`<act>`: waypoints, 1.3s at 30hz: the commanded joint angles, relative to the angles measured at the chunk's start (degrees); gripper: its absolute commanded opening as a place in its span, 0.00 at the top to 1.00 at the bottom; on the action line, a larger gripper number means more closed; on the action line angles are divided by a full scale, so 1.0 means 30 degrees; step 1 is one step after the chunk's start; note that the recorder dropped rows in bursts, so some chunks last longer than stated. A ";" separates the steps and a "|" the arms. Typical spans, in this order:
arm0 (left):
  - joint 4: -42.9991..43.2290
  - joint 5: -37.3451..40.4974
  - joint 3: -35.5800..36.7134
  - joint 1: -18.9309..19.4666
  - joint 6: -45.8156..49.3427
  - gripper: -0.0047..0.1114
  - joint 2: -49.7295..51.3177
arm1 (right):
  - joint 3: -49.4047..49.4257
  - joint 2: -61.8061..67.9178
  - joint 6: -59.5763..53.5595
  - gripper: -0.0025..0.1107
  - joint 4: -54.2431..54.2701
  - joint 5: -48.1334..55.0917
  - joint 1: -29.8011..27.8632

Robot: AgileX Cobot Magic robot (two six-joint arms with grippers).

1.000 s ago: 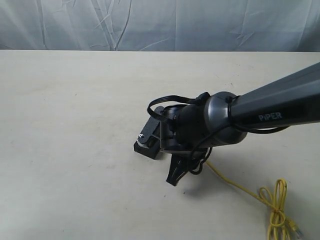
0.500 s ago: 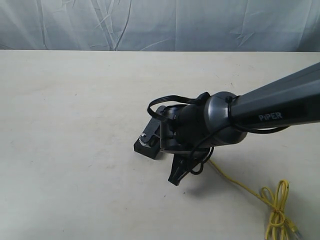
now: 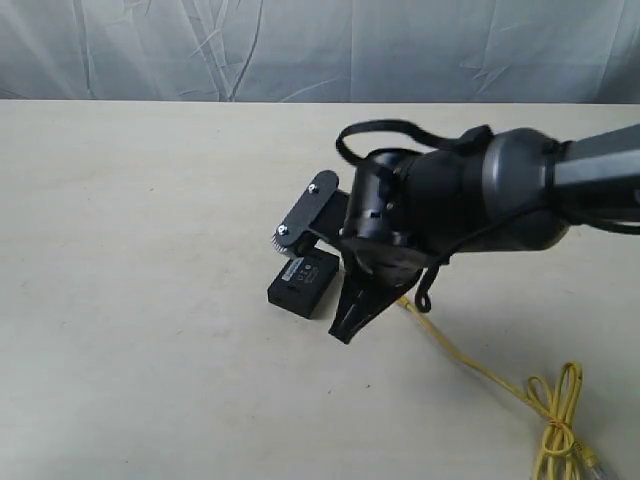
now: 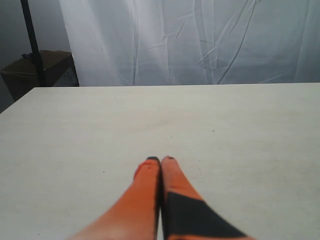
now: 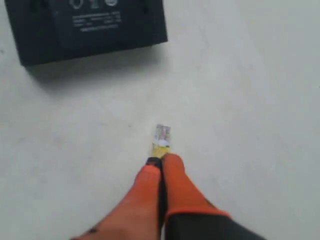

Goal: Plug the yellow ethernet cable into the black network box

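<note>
Plain pale table (image 3: 140,200) with a wrinkled grey cloth (image 3: 200,50) hung behind it, nothing fancy. The right gripper (image 5: 161,161) has its orange fingers pressed together on the yellow ethernet cable (image 3: 470,365) right behind the clear plug (image 5: 162,134), so the plug pokes out past the tips. It's aimed roughly toward the black network box (image 3: 303,280), a bit off to one side. The box lies flat on the table just beside the gripper, not touching, and the rest of the cable trails off to its tied bundle (image 3: 555,430) well away from it. The left gripper (image 4: 161,160) is closed on nothing over bare table, out of the way. I reckon the trick now is lining up before pushing: square the plug to the port face, get it level with the socket, then slide straight in. I can't make out the ports from here, so which side to go for is a guess. The plug could twist in the pinch if it catches the rim, so go slow
</note>
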 commanded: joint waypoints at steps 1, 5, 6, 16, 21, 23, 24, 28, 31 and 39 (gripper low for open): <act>0.0005 0.0040 0.0091 -0.0194 0.0000 0.96 -0.0095 | 0.0065 -0.0702 -0.0858 0.98 0.1598 0.0235 -0.1152; 0.0005 0.0040 0.0091 -0.0194 0.0000 0.96 -0.0095 | 0.0685 -0.0702 -0.2533 0.91 0.2811 -0.0644 -0.1236; 0.0005 0.0040 0.0091 -0.0194 0.0000 0.96 -0.0095 | 0.0949 -0.0664 -0.2612 0.85 0.2811 -0.0963 -0.1236; 0.0005 0.0040 0.0091 -0.0194 0.0000 0.96 -0.0095 | 0.2154 -0.0324 -0.1753 0.65 0.3160 -0.2252 -0.2675; 0.0005 0.0040 0.0091 -0.0194 0.0000 0.96 -0.0095 | 0.2154 0.1271 -0.1753 0.85 0.3199 -0.2830 -0.2675; 0.0005 0.0040 0.0091 -0.0194 0.0000 0.96 -0.0095 | 0.2154 0.0789 -0.2014 0.98 0.3164 -0.3379 -0.2675; 0.0005 0.0040 0.0091 -0.0194 0.0000 0.96 -0.0095 | 0.2154 0.0401 -0.2576 0.98 0.3287 -0.3516 -0.2675; 0.0005 0.0040 0.0091 -0.0194 0.0000 0.96 -0.0095 | 0.2154 -0.0874 -0.6422 0.98 0.6023 -0.4273 -0.3226; 0.0005 0.0040 0.0091 -0.0194 0.0000 0.96 -0.0095 | 0.2154 -0.1557 -1.6358 0.98 1.5182 -0.4810 -0.5066; 0.0005 0.0040 0.0091 -0.0194 0.0000 0.96 -0.0095 | 0.0305 -0.0776 -2.9032 0.98 2.9659 0.5523 -1.0384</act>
